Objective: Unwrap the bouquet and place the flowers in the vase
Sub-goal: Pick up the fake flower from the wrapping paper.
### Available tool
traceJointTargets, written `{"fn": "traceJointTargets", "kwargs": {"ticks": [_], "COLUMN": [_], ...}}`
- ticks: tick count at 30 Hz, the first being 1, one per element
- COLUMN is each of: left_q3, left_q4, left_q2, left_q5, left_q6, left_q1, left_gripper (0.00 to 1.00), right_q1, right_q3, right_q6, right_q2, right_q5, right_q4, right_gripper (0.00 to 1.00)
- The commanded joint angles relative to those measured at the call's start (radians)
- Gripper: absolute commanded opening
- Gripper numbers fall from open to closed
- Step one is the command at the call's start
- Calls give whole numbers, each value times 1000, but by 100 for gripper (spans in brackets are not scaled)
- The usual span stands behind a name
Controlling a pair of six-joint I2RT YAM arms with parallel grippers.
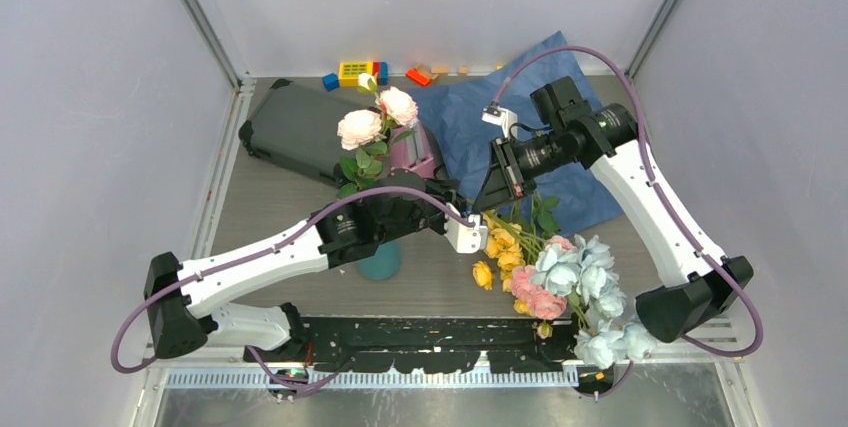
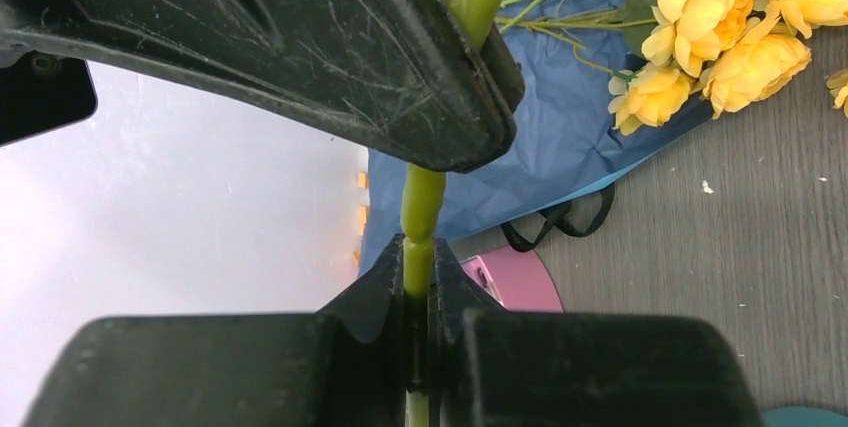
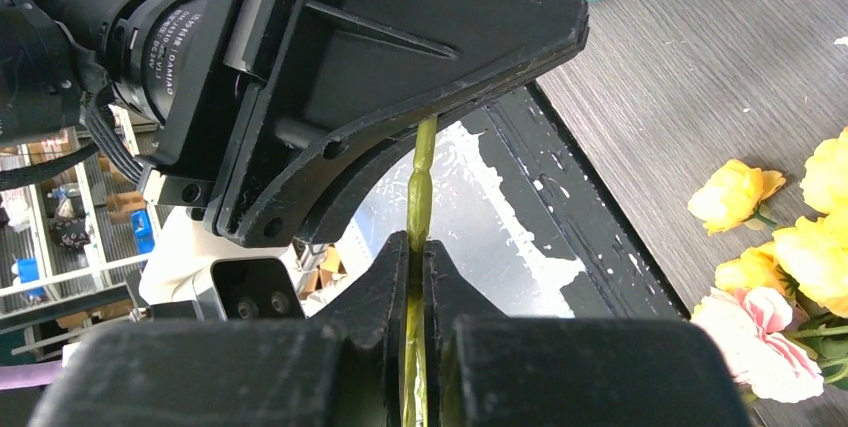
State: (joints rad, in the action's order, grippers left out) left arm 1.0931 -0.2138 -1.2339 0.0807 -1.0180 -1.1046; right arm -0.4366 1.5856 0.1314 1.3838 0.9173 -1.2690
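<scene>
Over the grey table (image 1: 270, 212), left fingers (image 2: 600, 367) and right fingers (image 3: 600, 367) clamp one stem (image 2: 422, 207) (green).

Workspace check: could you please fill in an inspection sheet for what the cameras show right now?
Surface: table is grey wood-grain with a few white flecks.
Job's things: vase is upright, partly under the left arm. Pink blooms stand above it, their stems hidden. Flowers lie loose at the near right. Wrap is spread open at the back, with ribbon at its edge.
Clutter: metronome, dark case and toy blocks sit at the back.
Grippers: left tool and right tool are each shut on a green stem.
Cables: purple cables run along both arms, one looping at the left base.
Surroundings: plain pale walls with metal posts.
</scene>
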Motion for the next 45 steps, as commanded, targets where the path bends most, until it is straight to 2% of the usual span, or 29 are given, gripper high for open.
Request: {"fn": "traceJointTargets", "kwargs": {"ticks": [1,3,5,9,13,15,21,28,35,42,45], "left_q3": [0,-1,-6,-16,-24,-30,-36,-7,63,131,146], "left_q4": [57,42,30,11,-3,-16,-82,-143,-89,-6,8], "left_q2": [12,20,34,74,113,135,213,311,293,236,214], "left_q5": [22,29,33,29,18,13,1,-18,10,41,11], "left_q6": [84,130,179,297,394,436,556,747,980,1207,1274], "left_q1": [-9,-8,-9,-9,-8,-9,9,40,57,81,100], "left_gripper": [0,0,0,0,0,0,0,0,0,0,0], "right_q1": [-5,-5,-1,74,263,343,535,630,635,606,508], "right_q3": [63,71,84,112,122,129,92,20,-145,-389,-414], "right_q6": [4,14,26,100,228,288,482,541,572,677,642], "right_q2": [13,15,16,16,4,-1,3,-8,-132,-295,-338], "right_q5": [31,9,-31,-111,-85,-88,-102,-238,-321,-137,-100], "right_q4": [26,35,42,98,233,315,604,702,810,1145,1183], "right_gripper": [7,16,33,56,70,74,75,76,76,78,79]}}
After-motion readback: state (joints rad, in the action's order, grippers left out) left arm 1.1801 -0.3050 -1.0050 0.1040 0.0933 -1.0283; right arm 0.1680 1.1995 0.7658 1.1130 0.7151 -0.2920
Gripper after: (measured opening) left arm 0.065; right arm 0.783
